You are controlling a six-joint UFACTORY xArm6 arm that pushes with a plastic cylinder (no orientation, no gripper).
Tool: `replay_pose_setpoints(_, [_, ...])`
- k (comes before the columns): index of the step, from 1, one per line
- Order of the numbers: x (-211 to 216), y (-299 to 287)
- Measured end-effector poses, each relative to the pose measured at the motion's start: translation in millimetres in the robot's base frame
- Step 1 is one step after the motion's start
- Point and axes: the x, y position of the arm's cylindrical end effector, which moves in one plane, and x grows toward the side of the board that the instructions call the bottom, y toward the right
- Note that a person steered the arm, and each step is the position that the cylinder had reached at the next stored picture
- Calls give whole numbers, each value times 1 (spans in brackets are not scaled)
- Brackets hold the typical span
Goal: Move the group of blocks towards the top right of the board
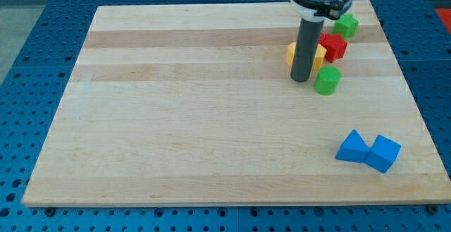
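Observation:
My tip (301, 80) rests on the board at the upper right, just below and in front of a yellow block (292, 52) that the rod partly hides. A red block (334, 46) sits right of the rod, touching the yellow one. A green block (346, 25) lies above the red one near the board's top edge. A green cylinder-like block (327, 80) stands just right of my tip. Two blue blocks lie apart at the lower right: a blue triangle (351, 147) and a blue cube (383, 153), touching each other.
The wooden board (176, 119) lies on a blue perforated table (28, 63). The board's right edge is close to the blue blocks, its top edge close to the upper green block.

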Motion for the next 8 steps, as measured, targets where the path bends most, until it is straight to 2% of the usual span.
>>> replay_pose_setpoints(1, [-14, 0])
replay_pose_setpoints(2, [-65, 9])
replay_pose_setpoints(7, [-74, 35])
replay_pose_setpoints(8, [-41, 22])
